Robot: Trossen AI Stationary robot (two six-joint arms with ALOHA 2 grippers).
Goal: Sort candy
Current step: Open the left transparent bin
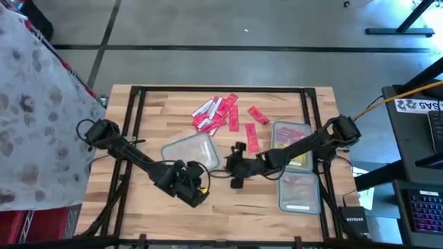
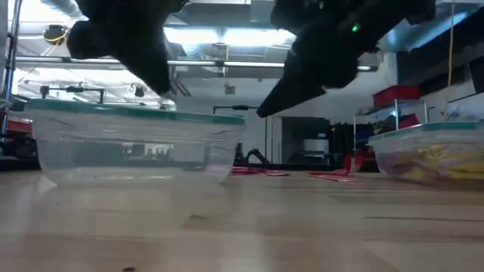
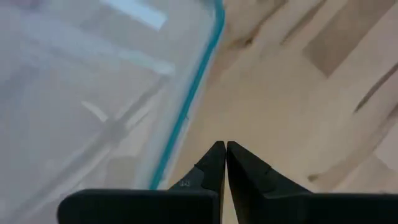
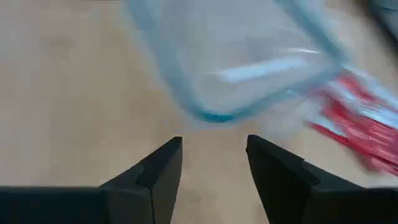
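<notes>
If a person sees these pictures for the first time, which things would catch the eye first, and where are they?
The eye goes first to the red candy scattered at the far middle of the wooden table. Next are the two dark arms meeting near the centre: the left pincer, shut, beside the empty clear tub, and the right pincer, open, facing that tub. On the right stand two more tubs, the farther one holding yellow pieces.

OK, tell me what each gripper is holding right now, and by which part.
Nothing is held. The left gripper is shut on nothing beside the empty clear tub. The right gripper is open over bare table, empty.
</notes>
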